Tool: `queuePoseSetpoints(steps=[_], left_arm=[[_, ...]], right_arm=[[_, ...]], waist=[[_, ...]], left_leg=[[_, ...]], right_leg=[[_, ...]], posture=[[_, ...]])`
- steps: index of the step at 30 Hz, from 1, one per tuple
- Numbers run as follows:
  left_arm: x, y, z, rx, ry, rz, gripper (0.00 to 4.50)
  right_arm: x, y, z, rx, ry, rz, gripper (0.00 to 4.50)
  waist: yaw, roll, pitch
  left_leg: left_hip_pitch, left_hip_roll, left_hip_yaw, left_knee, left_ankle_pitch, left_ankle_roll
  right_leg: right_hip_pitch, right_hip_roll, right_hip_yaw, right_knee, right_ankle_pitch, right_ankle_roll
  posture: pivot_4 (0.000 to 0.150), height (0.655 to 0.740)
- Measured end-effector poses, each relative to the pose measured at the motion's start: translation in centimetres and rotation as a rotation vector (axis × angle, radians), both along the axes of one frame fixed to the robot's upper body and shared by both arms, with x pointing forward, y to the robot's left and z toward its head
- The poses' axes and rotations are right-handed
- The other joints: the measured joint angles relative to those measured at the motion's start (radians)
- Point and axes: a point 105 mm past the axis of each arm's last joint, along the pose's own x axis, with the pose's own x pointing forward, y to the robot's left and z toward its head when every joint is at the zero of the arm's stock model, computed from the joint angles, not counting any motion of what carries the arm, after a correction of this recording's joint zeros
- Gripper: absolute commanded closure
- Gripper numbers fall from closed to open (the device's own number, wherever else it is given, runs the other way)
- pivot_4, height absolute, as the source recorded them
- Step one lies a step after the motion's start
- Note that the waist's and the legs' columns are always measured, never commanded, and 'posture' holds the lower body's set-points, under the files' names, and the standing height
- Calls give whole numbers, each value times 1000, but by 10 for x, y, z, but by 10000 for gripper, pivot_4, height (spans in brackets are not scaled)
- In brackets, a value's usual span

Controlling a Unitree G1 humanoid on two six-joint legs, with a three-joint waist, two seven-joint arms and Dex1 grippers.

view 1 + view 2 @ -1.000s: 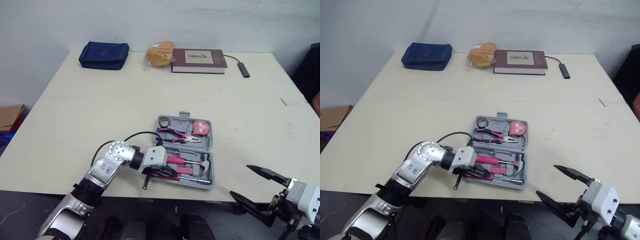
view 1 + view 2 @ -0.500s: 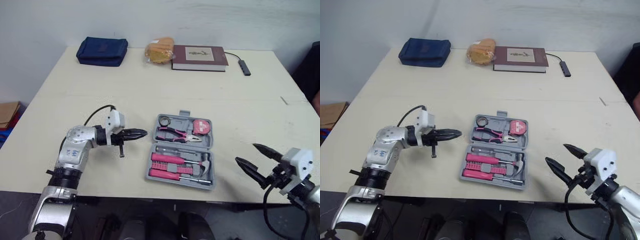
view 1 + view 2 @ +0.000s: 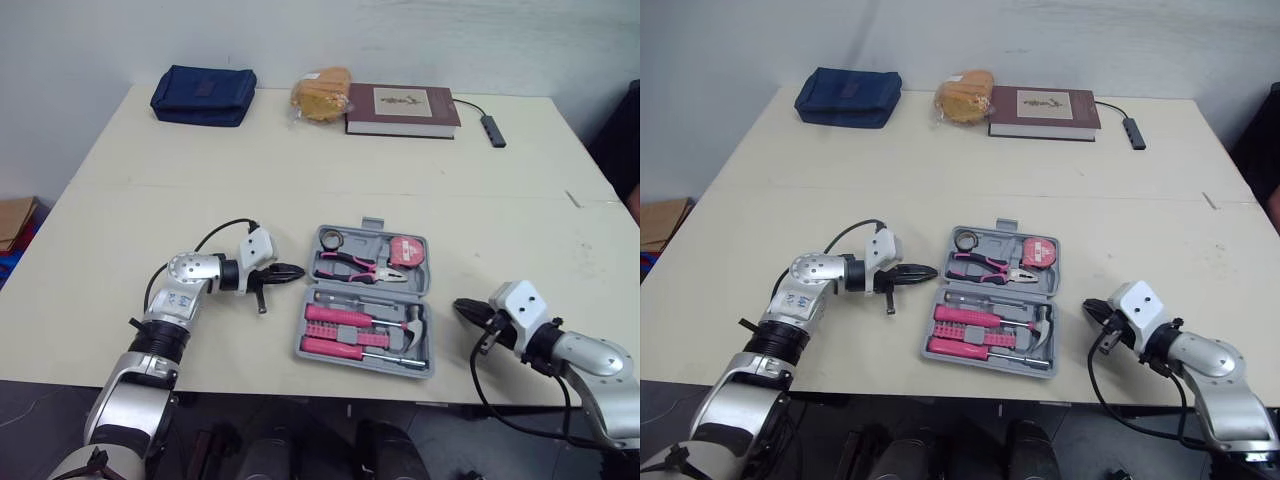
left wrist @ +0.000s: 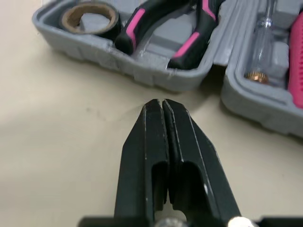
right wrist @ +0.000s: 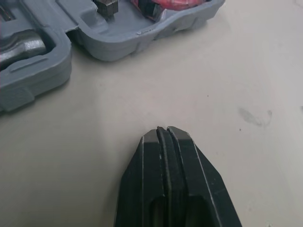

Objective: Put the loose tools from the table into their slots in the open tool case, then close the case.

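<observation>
The grey tool case point(image 3: 432, 330) lies open near the table's front edge. In its slots are pink-handled pliers point(image 3: 355, 267), a pink tape measure point(image 3: 405, 252), a tape roll point(image 3: 332, 240), a hammer point(image 3: 370, 320) and a pink screwdriver point(image 3: 335, 348). My left gripper point(image 3: 298, 271) is shut and empty, pointing at the case's left side a short way from its rim point(image 4: 156, 75). On the other side, my right gripper point(image 3: 460, 306) rests low over the table just right of the case point(image 5: 118, 40), shut on nothing.
Along the far edge of the table lie a blue pouch point(image 3: 203, 95), a bagged bread roll point(image 3: 320, 95), a dark red book point(image 3: 402, 108) and a small adapter with its cable point(image 3: 495, 130). A cardboard box point(image 3: 15, 220) sits on the floor at left.
My left gripper drew back out of the case to its left side, staying shut. My right gripper closed and came down from the front right corner to beside the case.
</observation>
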Motion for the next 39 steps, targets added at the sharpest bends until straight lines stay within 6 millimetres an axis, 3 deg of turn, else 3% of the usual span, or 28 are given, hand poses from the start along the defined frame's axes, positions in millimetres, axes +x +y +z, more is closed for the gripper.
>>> queuePoseSetpoints(steps=[7, 13, 24, 32, 35, 39], left_arm=[[-18, -10, -8, 26, 54, -66, 45000], [-20, -13, -9, 17, 60, -47, 45000], [-28, -1, -9, 35, 58, 13, 45000], [-23, 4, -8, 46, 38, 67, 45000], [-18, 11, -6, 45, 27, 105, 45000], [-13, 23, -3, 25, 44, 152, 32086]], right_arm=[[10, 21, 2, -9, -17, 67, 44620], [11, 41, 2, 12, 7, 116, 44620], [18, 59, 4, -6, 29, 157, 44620], [18, 56, 5, -11, 31, 153, 44620], [14, 50, 5, 9, 35, 128, 35543], [3, 34, 6, 8, 61, 93, 16684]], waist=[[-12, 0, 0], [-13, 0, 0], [-24, 0, 0], [-18, 0, 0], [-16, 0, 0], [-11, 0, 0]], left_leg=[[0, 1, 0, 0, 0, -1], [0, 1, -1, 0, 0, -1], [1, 3, -1, 0, 0, -3], [2, 3, -1, 0, 0, -4], [1, 3, -1, 0, 0, -4], [1, 2, -2, 0, 0, -3]], right_leg=[[0, -1, 0, 0, 0, -1], [0, -1, 1, 1, 0, -1], [-1, -2, 2, 2, -1, -3], [-1, -2, 5, 3, -2, -4], [-1, -2, 5, 2, -2, -4], [-1, -2, 5, 2, -2, -4]], posture=[[1500, 7400], [1500, 7400], [1500, 7400], [1500, 7400], [1500, 7400], [1500, 7400]])
